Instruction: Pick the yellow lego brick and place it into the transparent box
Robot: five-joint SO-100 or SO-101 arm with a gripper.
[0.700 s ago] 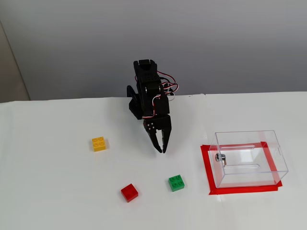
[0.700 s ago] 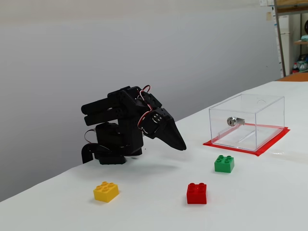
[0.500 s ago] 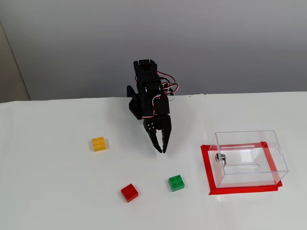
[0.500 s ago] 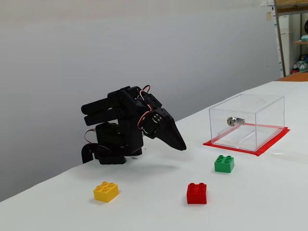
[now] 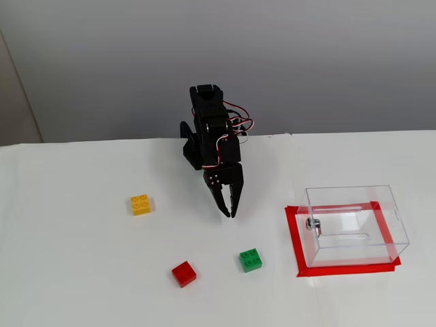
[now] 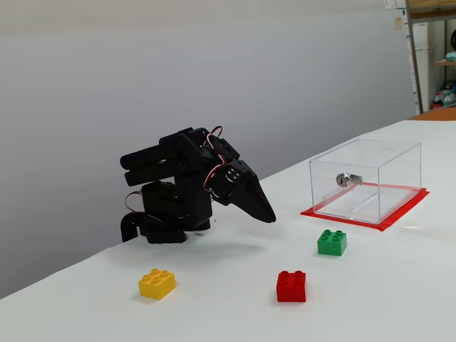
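White tabletop [image 5: 75, 272] carries red brick [image 5: 183, 274] and green brick [image 5: 250, 260] below the empty, pressed-together jaws.

A red brick [image 5: 183, 273] and green brick [image 5: 250, 259] sit apart on the white table [image 5: 68, 272].

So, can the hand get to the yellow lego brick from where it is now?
Probably yes. The yellow lego brick lies alone on bare table, left of the hand in this fixed view, with nothing between them. The red brick and green brick sit nearer the camera, off that path.
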